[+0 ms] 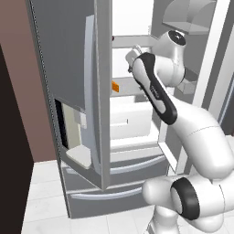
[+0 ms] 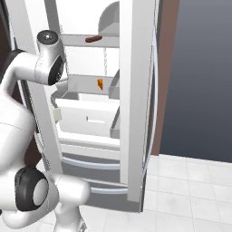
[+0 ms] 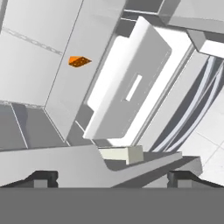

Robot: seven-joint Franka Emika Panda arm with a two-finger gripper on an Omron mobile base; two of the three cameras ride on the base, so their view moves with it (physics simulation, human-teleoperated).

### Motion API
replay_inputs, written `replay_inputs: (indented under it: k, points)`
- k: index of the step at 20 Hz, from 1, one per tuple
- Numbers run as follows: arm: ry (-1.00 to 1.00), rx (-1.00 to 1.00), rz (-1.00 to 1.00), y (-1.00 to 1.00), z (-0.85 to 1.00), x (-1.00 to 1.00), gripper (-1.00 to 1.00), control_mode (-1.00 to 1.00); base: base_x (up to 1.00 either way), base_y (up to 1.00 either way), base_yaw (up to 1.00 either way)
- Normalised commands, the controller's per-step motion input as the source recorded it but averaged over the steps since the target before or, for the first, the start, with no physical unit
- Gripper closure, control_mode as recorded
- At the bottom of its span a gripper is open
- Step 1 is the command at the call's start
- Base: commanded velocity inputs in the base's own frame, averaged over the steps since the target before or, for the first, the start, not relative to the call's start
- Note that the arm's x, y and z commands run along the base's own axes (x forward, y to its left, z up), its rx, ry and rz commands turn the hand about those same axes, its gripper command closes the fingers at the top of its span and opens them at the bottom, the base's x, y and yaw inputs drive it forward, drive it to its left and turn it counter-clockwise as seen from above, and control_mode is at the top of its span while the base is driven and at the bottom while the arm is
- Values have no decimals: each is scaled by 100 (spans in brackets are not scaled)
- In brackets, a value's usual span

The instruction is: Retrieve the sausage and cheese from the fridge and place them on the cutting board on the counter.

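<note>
The fridge [image 1: 68, 55] stands with both doors swung open, showing its white interior. The orange cheese [image 1: 114, 86] [image 2: 100, 83] [image 3: 79, 61] lies on a middle shelf. One shelf higher lies the reddish-brown sausage [image 2: 93, 39]. My arm reaches into the fridge's right side at shelf height. In the hand view my gripper [image 3: 113, 177] is open, its dark fingertips [image 3: 41, 177] far apart with nothing between them, and the cheese sits well ahead of them. The cutting board and the counter are out of view.
A white crisper drawer [image 1: 130, 121] [image 2: 88, 118] [image 3: 131, 83] sits below the cheese shelf. The left door with its water dispenser [image 1: 77, 132] juts toward me; the right door [image 2: 136, 90] stands edge-on. Two grey bottom drawers [image 1: 114, 192] are shut. White tiled floor [image 2: 190, 190] lies to the right.
</note>
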Motion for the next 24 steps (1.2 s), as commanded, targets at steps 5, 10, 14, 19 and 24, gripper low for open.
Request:
replay_inputs:
  k: [5, 10, 14, 19, 24]
  points:
    - [0, 12, 0, 9, -1, 18, -100, -100, 0, 0, 0]
    - [-1, 1, 0, 25, 0, 40, -100, -100, 0, 0, 0]
    - [-1, 0, 0, 31, 0, 58, -100, -100, 0, 0, 0]
    - [0, 5, 0, 14, 0, 32, -100, -100, 0, 0, 0]
    - [0, 10, 0, 13, 0, 9, -100, -100, 0, 0, 0]
